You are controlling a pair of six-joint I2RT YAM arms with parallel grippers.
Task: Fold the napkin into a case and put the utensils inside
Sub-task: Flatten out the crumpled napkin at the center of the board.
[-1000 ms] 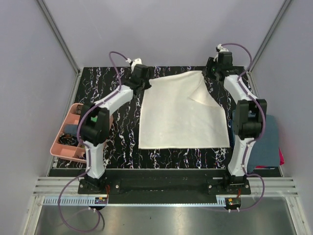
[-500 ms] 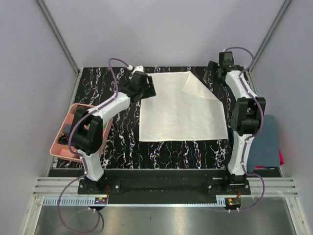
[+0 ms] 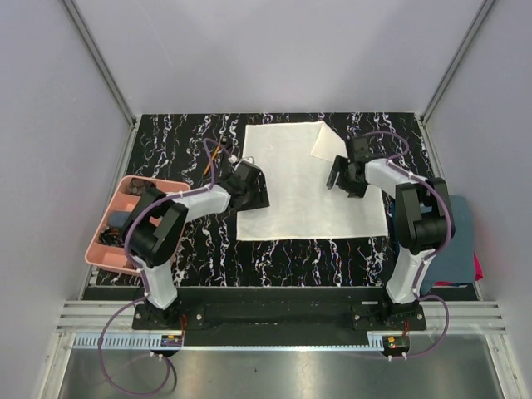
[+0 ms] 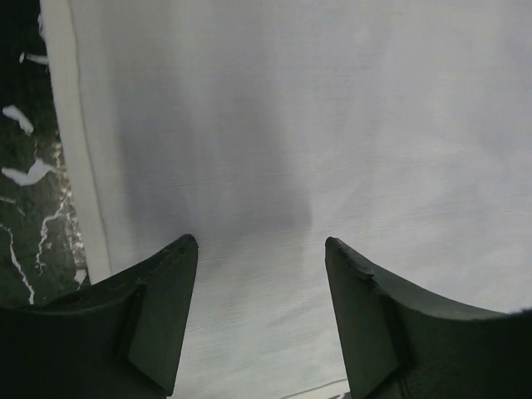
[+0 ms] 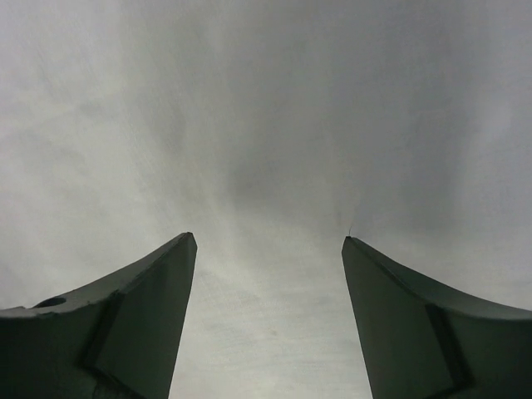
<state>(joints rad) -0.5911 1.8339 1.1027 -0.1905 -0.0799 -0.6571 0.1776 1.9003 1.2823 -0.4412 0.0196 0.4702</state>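
Dark and wide open, my left pincer (image 4: 259, 245) hangs empty just over the left edge of the napkin (image 3: 291, 191). My right pincer (image 5: 268, 241), equally spread and empty, sits over its right half. I judge each should pinch one layer at an edge, then lift together so the fold lands straight. It lies flat on the table (image 3: 166, 141): cream, plain, soft, its far right corner flipped over.

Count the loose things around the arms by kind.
Cloths: 2 (napkin, towel)
Trays: 1 (tray)
Utensils in clear sight: 1 (stick)
Total: 4
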